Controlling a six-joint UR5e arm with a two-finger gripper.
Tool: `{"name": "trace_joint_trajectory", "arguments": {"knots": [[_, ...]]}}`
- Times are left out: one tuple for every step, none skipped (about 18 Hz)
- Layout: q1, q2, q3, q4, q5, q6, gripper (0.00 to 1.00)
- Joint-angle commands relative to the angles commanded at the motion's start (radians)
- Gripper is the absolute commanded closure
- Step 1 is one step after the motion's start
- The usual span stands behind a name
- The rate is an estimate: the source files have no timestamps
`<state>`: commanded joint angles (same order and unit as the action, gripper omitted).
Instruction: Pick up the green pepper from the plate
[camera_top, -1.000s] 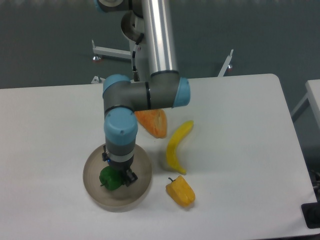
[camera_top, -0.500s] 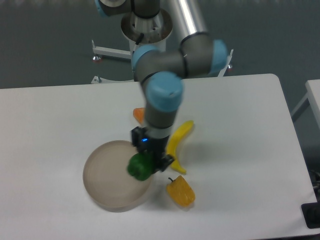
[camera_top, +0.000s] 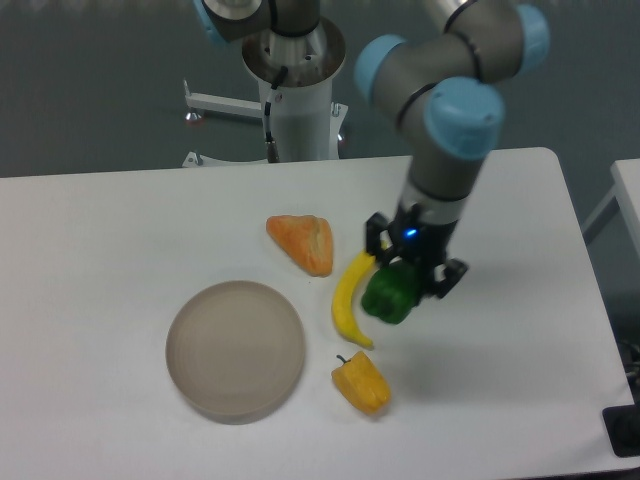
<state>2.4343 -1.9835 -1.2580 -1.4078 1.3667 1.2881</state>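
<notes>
Nearest to you, low in the frame just right of centre, the yellow-orange pepper (camera_top: 363, 382) lies on the white table (camera_top: 110, 240). Left of it, in the lower left, you see the plate (camera_top: 235, 347), beige-grey and with nothing on it. Above the yellow-orange pepper, the banana (camera_top: 349, 304) curves upward, and just right of it, touching or overlapping its upper half, you find the green pepper (camera_top: 389, 295), well apart from the plate. The gripper (camera_top: 415, 272) is clamped on the green pepper from above, its dark fingers on either side. Further back, the orange wedge-shaped piece (camera_top: 304, 241) sits at centre. At the top, you see the arm's base (camera_top: 296, 90) behind the table.
</notes>
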Motion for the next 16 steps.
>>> {"name": "trace_joint_trajectory", "arguments": {"knots": [[0.005, -0.002, 0.009, -0.022, 0.015, 0.020, 0.93], [0.008, -0.005, 0.018, -0.037, 0.044, 0.039, 0.94], [0.014, -0.014, 0.028, -0.042, 0.079, 0.058, 0.94], [0.022, -0.021, 0.032, -0.042, 0.100, 0.077, 0.94], [0.022, -0.029, 0.034, -0.042, 0.106, 0.094, 0.94], [0.023, -0.034, 0.034, -0.042, 0.106, 0.117, 0.94], [0.023, -0.034, 0.032, -0.043, 0.107, 0.143, 0.94], [0.023, -0.040, 0.032, -0.045, 0.118, 0.170, 0.94], [0.023, -0.040, 0.035, -0.059, 0.162, 0.200, 0.94], [0.023, -0.043, 0.041, -0.065, 0.176, 0.207, 0.94], [0.022, -0.046, 0.045, -0.066, 0.179, 0.211, 0.94], [0.022, -0.051, 0.049, -0.066, 0.180, 0.220, 0.94], [0.022, -0.055, 0.052, -0.068, 0.180, 0.221, 0.94], [0.020, -0.057, 0.052, -0.068, 0.190, 0.223, 0.94], [0.019, -0.058, 0.051, -0.068, 0.199, 0.223, 0.94], [0.016, -0.061, 0.051, -0.068, 0.209, 0.223, 0.94]]}}
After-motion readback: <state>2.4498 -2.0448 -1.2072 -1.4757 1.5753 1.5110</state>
